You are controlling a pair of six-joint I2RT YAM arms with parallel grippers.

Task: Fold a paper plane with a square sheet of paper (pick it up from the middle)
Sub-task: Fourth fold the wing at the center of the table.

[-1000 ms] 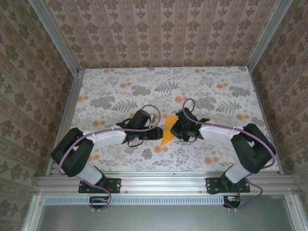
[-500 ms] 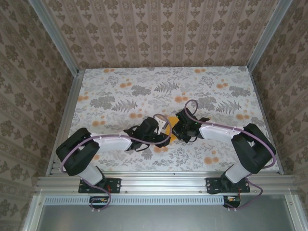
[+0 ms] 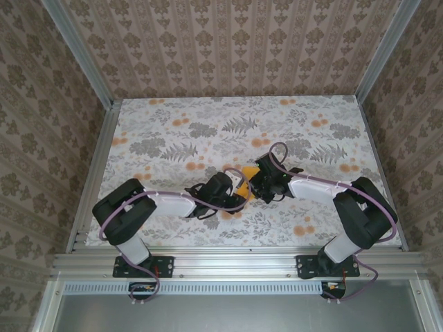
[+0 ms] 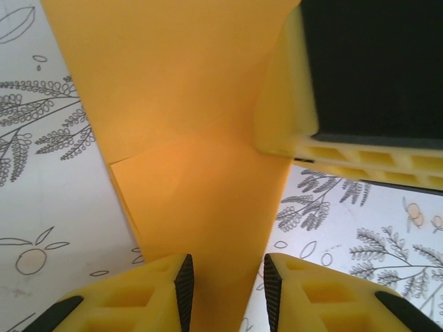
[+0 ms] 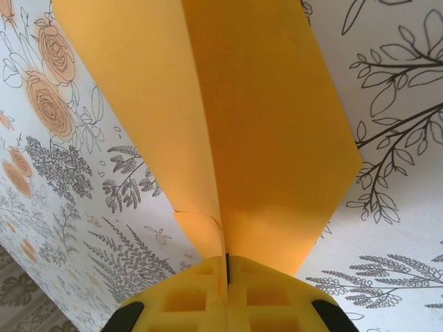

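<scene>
The orange sheet of paper [image 3: 246, 173] is folded into a narrow, pointed wedge with overlapping layers. It is held just above the flowered table at the middle. My right gripper [image 5: 226, 266] is shut on the paper's [image 5: 277, 138] centre crease, and the two flaps spread away from it. My left gripper [image 4: 225, 277] is open and straddles the paper's [image 4: 194, 138] narrow end. The paper lies against its left pad, with a small gap at the right pad. A yellow finger [image 4: 284, 117] of the right gripper shows at the paper's far side. Seen from above, the two grippers [image 3: 239, 190] [image 3: 257, 183] meet nearly tip to tip.
The table [image 3: 173, 131] has a grey leaf and orange flower print. Patterned walls and metal rails [image 3: 97, 166] enclose it on three sides. Both arms reach inward from the near edge, their purple cables looping above the wrists.
My left arm has moved right until its jaws sit round the paper, and they have narrowed. The right gripper has stayed shut on the crease, shifting only slightly.
</scene>
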